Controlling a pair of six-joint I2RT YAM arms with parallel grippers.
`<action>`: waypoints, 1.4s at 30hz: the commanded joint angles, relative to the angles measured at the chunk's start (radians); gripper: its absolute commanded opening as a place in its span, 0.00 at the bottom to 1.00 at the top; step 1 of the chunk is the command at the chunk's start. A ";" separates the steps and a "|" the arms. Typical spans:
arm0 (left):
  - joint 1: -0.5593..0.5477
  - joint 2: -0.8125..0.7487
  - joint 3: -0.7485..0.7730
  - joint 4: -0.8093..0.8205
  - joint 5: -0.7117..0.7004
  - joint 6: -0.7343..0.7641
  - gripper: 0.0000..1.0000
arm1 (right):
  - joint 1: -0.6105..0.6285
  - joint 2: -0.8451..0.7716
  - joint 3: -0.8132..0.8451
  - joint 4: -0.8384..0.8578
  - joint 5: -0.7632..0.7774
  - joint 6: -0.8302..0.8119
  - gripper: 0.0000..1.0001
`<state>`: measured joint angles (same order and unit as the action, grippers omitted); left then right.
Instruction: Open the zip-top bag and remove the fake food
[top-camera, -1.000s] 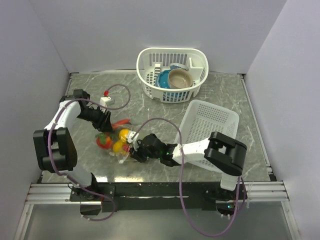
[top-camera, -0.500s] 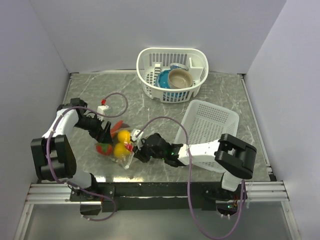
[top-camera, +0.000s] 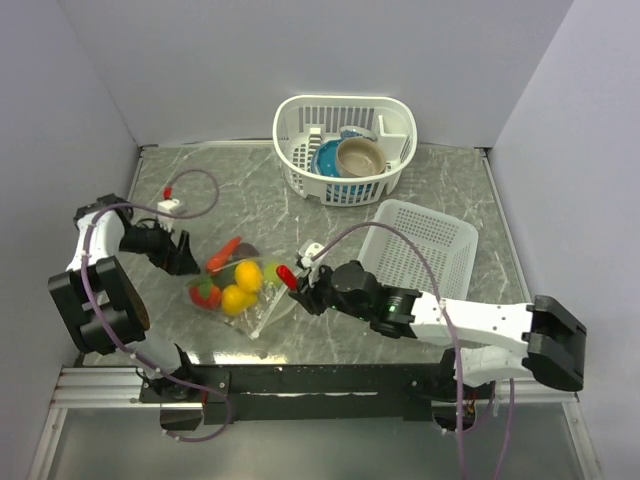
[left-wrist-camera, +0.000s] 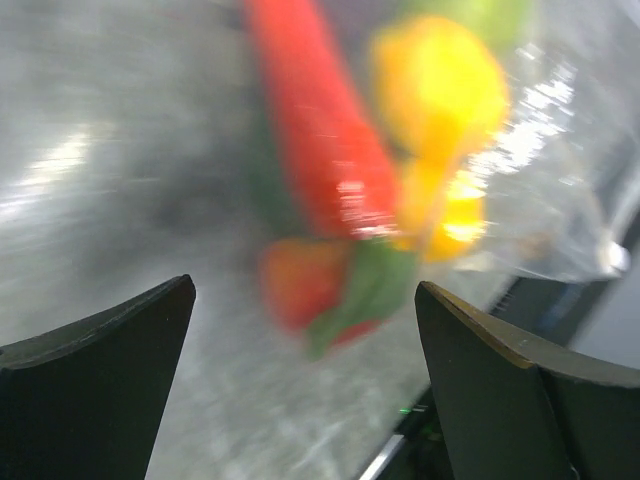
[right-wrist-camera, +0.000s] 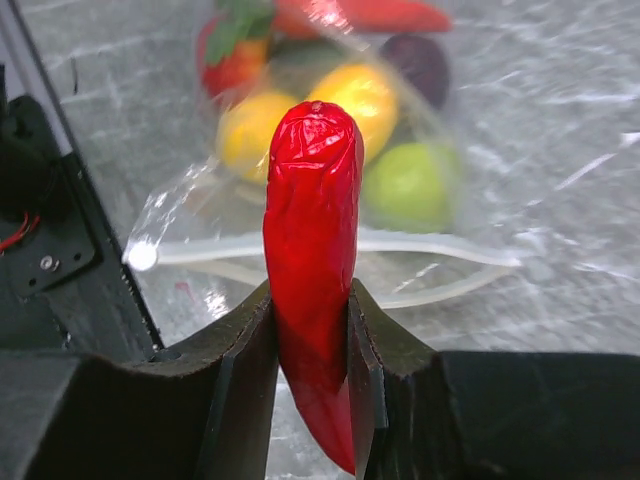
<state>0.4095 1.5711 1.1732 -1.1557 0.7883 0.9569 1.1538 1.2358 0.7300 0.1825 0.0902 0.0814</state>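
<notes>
The clear zip-top bag (top-camera: 243, 302) lies flat at the front left of the table, its mouth (right-wrist-camera: 330, 262) gaping toward my right gripper. Fake food inside shows as two yellow fruits (right-wrist-camera: 365, 95), a lime-green one (right-wrist-camera: 410, 182) and a strawberry (right-wrist-camera: 230, 55). A long red chili (top-camera: 225, 252) lies at the bag's far edge. My right gripper (right-wrist-camera: 310, 290) is shut on a red pepper (right-wrist-camera: 312, 230) just outside the bag's mouth (top-camera: 292, 275). Left of the bag, my left gripper (top-camera: 183, 258) is open and holds nothing (left-wrist-camera: 305, 290). The left wrist view is blurred.
A white oval basket (top-camera: 300, 120) with a blue bowl (top-camera: 328, 158) and a tan bowl (top-camera: 360, 157) stands at the back. A white rectangular lattice basket (top-camera: 420, 245) sits at the right, close to my right arm. Walls enclose the table's left, back and right sides.
My left gripper has opened, let go of the bag and drawn back to the left. My right gripper has pulled the red pepper out of the bag toward the right.
</notes>
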 joint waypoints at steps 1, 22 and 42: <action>-0.075 -0.005 -0.095 -0.055 0.080 0.065 0.99 | -0.017 -0.091 0.051 -0.095 0.193 0.000 0.20; -0.121 -0.089 -0.040 -0.019 0.071 -0.009 0.01 | -0.378 -0.111 -0.033 -0.436 0.629 0.449 0.17; -0.316 -0.240 0.095 -0.016 0.026 -0.201 0.01 | -0.037 -0.159 -0.170 -0.010 0.419 0.141 0.97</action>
<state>0.1246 1.3876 1.2789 -1.1881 0.8238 0.8234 1.0138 0.9985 0.6128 -0.0151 0.5728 0.2932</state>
